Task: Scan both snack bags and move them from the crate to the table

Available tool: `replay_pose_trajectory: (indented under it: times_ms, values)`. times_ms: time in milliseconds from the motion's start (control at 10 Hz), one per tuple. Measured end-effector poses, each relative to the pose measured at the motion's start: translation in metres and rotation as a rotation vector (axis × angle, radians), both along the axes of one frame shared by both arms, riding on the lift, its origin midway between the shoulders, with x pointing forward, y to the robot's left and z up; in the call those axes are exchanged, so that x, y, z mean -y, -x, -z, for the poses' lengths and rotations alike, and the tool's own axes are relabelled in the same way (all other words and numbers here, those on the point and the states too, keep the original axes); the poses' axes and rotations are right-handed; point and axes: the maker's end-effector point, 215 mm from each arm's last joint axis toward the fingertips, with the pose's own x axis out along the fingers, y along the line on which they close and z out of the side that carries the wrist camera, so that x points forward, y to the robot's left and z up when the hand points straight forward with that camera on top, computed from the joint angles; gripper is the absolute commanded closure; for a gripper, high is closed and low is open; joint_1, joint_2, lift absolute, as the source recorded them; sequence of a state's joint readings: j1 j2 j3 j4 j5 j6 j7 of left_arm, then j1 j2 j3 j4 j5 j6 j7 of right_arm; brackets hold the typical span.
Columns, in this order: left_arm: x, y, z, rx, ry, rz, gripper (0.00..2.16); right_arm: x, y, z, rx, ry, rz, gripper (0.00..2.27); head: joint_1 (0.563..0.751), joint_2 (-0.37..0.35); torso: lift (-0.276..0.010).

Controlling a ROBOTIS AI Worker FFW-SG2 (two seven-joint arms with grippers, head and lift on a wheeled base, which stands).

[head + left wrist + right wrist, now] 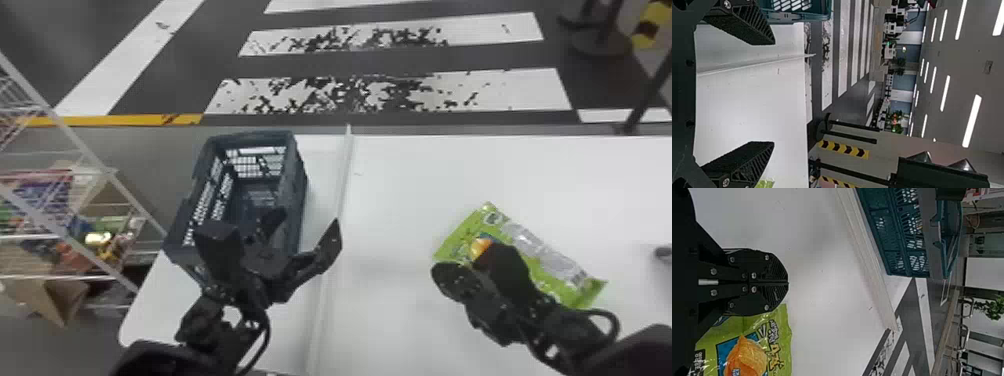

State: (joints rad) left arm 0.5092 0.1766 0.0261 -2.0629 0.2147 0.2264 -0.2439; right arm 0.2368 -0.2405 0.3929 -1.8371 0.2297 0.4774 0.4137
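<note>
In the head view my left gripper (276, 245) is over the near end of the dark crate (296, 200), its fingers spread. The left wrist view has the same gripper (772, 93) wide apart, nothing between its fingers. To the right, my right gripper (475, 267) is above the green snack bag (545, 265), covering part of it. The right wrist view has that gripper (788, 282) with its fingers pressed together, beside the bag's (778, 344) printed front. This bag lies flat on the white table (400, 200). The crate's near inside is partly hidden by my left gripper.
A raised pale strip (342, 185) runs across the table between crate and bag. Left of the table stands a wire rack (82, 142) holding packaged goods. A small dark object (664, 253) shows at the right edge. Beyond the table are floor stripes and a post base (600, 44).
</note>
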Motion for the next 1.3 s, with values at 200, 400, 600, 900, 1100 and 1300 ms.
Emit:
replay_pose_trajectory:
  times_ms: [200,400,600,900,1100,1300]
  values:
    - [0.000,0.000,0.000,0.000,0.000,0.000,0.09,0.006,-0.013,0.015,-0.001,0.064,0.015,2.25,0.695,0.199,-0.088]
    - [0.000,0.000,0.000,-0.001,0.000,0.000,0.09,0.014,-0.025,0.020,0.010,0.093,0.041,2.25,0.695,0.184,-0.088]
    - [0.000,0.000,0.000,-0.001,0.001,-0.001,0.09,0.024,-0.037,0.021,0.022,0.123,0.068,2.25,0.695,0.167,-0.088]
    - [0.000,0.000,0.001,-0.002,0.001,-0.001,0.09,0.048,-0.053,0.020,0.035,0.157,0.113,2.25,0.695,0.138,-0.088]
    - [0.000,0.000,0.000,-0.002,0.001,0.000,0.09,0.062,-0.061,0.021,0.035,0.170,0.140,2.25,0.695,0.118,-0.088]
    - [0.000,0.001,0.000,-0.002,0.001,0.000,0.09,0.072,-0.066,0.025,0.034,0.184,0.156,2.25,0.695,0.102,-0.088]
